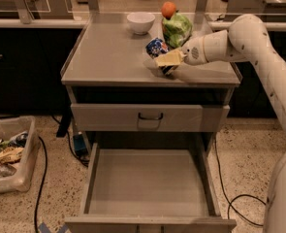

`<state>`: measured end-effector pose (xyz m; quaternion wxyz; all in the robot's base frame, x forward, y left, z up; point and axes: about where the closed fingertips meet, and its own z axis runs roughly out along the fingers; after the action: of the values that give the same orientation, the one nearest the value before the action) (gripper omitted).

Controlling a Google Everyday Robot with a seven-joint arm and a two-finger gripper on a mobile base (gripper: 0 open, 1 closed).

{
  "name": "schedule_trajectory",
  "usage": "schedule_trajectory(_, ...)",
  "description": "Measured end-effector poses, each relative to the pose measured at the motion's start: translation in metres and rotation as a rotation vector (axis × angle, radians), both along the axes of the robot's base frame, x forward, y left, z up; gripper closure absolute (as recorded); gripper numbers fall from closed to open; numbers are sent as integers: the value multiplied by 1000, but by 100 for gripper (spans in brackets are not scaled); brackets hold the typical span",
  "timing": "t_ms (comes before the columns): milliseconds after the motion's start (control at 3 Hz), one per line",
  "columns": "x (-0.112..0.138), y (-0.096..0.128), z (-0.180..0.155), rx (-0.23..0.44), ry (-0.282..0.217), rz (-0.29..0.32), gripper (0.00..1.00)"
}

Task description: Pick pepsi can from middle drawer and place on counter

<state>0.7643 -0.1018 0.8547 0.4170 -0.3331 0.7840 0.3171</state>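
Note:
The pepsi can (pixel 155 47) is blue with a round logo and leans tilted over the right part of the counter (pixel 108 52). My gripper (pixel 163 63) reaches in from the right. Its yellowish finger (pixel 170 58) and a grey finger lie across the can's lower half, now opening. The can's lower end is at or just above the counter top; I cannot tell if it touches. The middle drawer (pixel 147 183) is pulled out below, and its flat grey floor holds nothing.
A white bowl (pixel 140 22), a green bag (pixel 177 28) and an orange (pixel 168 8) stand at the counter's back, close behind the can. The upper drawer front (pixel 150 116) is closed. A clear bin of trash (pixel 7 154) and cables lie on the floor.

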Motion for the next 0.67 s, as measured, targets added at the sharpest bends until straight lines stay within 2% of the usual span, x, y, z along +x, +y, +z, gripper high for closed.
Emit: schedule_trajectory(667, 0, 0, 0, 0, 0, 0, 12)
